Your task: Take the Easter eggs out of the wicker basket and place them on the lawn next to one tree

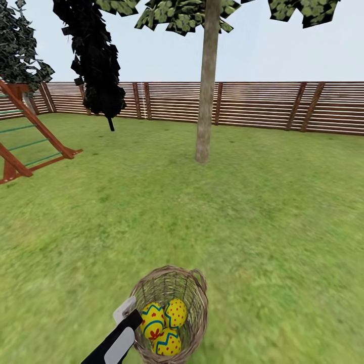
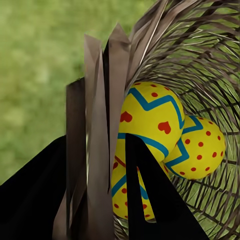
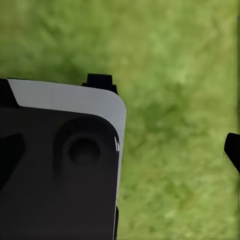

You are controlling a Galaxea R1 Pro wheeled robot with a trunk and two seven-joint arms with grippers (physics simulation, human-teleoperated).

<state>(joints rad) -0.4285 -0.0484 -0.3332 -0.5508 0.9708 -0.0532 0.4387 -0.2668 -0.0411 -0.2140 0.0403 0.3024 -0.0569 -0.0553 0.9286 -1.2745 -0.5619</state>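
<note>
The wicker basket (image 1: 172, 308) was held up off the lawn (image 1: 253, 217) by the left gripper, low in the head view and close to the robot, with its little loop handle at the rim on the side toward the tree (image 1: 205, 101). All three Easter eggs (image 1: 164, 326) lay together inside it, touching one another. The tree rose well apart from the basket, farther out on the grass, in front of the wooden fence (image 1: 253, 106). A narrow black-leaved tree (image 1: 96, 65) and a wooden climbing frame (image 1: 30, 136) stood to the left. The left gripper (image 1: 127, 319) was at the near left rim of the basket. In the left wrist view, the left gripper (image 2: 95, 195) had its two dark fingers (image 2: 155, 200) on the two sides of the woven wall (image 2: 100, 125): one was outside the basket and the other was inside, just before the eggs (image 2: 150, 120). So the jaws were closed narrowly on the basket wall, and the eggs were beside the inner finger, not between the jaws. In the right wrist view, the right gripper (image 3: 165, 120) hung over the blurred grass, its fingertips (image 3: 232, 150) well apart, so the jaws were wide and held nothing.
</note>
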